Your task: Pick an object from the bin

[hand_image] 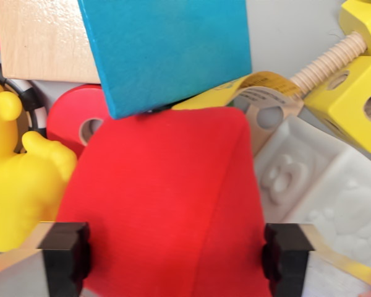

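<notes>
A big red fabric-covered block (167,198) fills the middle of the wrist view. My gripper (173,253) straddles its near end: the left black pad (67,255) and the right black pad (285,255) sit at the block's two sides, at or very near its surface. Whether they press on it is not clear. A blue block (170,49) lies tilted over the red block's far edge.
A yellow rubber toy (18,179) lies at the left, a wooden block (43,40) top left, a red disc with a hole (74,117) behind. Yellow blocks on a wooden screw (352,86) lie top right, a white moulded piece (321,185) at right, a curled label tag (260,99) in between.
</notes>
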Robot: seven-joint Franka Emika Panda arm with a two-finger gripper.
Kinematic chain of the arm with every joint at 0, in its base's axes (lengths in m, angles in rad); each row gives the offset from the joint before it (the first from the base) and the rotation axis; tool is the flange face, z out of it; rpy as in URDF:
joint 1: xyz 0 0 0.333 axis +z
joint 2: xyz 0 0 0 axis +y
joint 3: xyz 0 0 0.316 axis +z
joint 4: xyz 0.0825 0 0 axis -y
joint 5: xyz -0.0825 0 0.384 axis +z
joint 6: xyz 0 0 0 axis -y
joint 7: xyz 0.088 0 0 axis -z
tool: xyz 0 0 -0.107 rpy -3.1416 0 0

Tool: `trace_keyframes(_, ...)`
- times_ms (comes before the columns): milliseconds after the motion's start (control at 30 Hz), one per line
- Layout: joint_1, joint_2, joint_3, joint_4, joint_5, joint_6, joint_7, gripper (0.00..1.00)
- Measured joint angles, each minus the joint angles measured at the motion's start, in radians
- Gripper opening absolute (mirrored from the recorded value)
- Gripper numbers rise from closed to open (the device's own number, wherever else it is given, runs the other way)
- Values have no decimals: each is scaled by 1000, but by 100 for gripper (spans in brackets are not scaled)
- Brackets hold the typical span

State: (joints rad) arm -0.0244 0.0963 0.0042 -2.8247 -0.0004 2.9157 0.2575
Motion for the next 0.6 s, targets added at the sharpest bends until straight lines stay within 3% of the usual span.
trace_keyframes(600, 0, 0, 0, 1, 0, 1, 0, 0)
